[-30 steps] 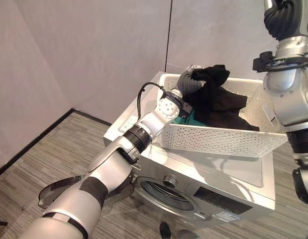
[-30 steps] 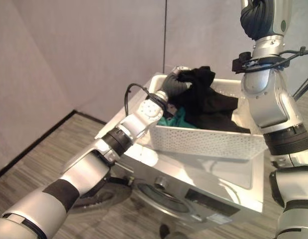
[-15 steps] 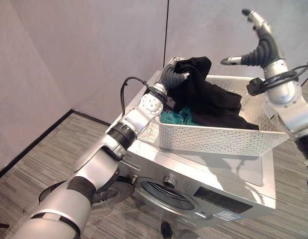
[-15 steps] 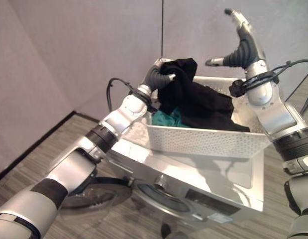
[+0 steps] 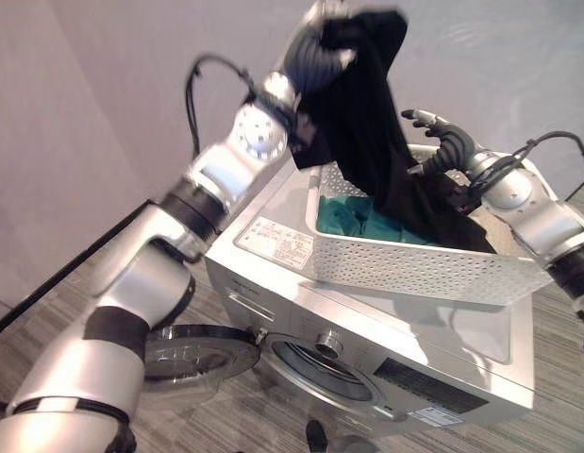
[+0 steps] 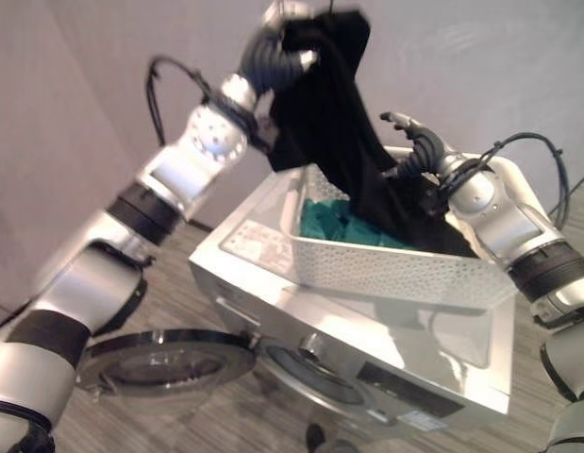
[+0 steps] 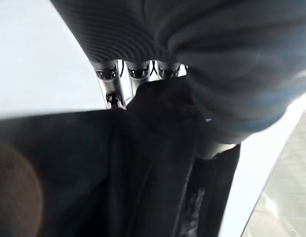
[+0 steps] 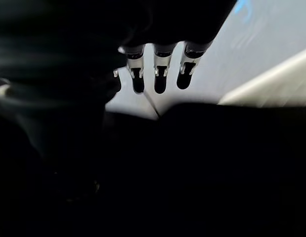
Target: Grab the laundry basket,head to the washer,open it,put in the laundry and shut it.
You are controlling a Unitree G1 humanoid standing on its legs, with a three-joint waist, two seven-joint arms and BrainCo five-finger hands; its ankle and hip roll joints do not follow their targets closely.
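Note:
High over the washer, my left hand (image 5: 315, 52) is shut on a black garment (image 5: 367, 123), its fingers (image 7: 113, 84) curled into the cloth. The garment hangs down from it, with its lower end still in the white perforated laundry basket (image 5: 433, 269). That basket stands on top of the silver washer (image 5: 273, 247), and a teal garment (image 5: 353, 217) lies inside it. My right hand (image 5: 445, 146) is open at the basket's far side, fingers (image 8: 157, 74) straight, right against the hanging black cloth.
The washer's round door (image 5: 192, 351) is swung open to the left, low over the floor, and the drum opening (image 5: 315, 363) faces me. A grey wall (image 5: 103, 113) stands close behind the washer. Striped floor (image 5: 46, 311) lies to the left.
My left hand has raised the black garment from the basket's rim to high above it. My right hand has dropped from overhead to the cloth by the basket's far side.

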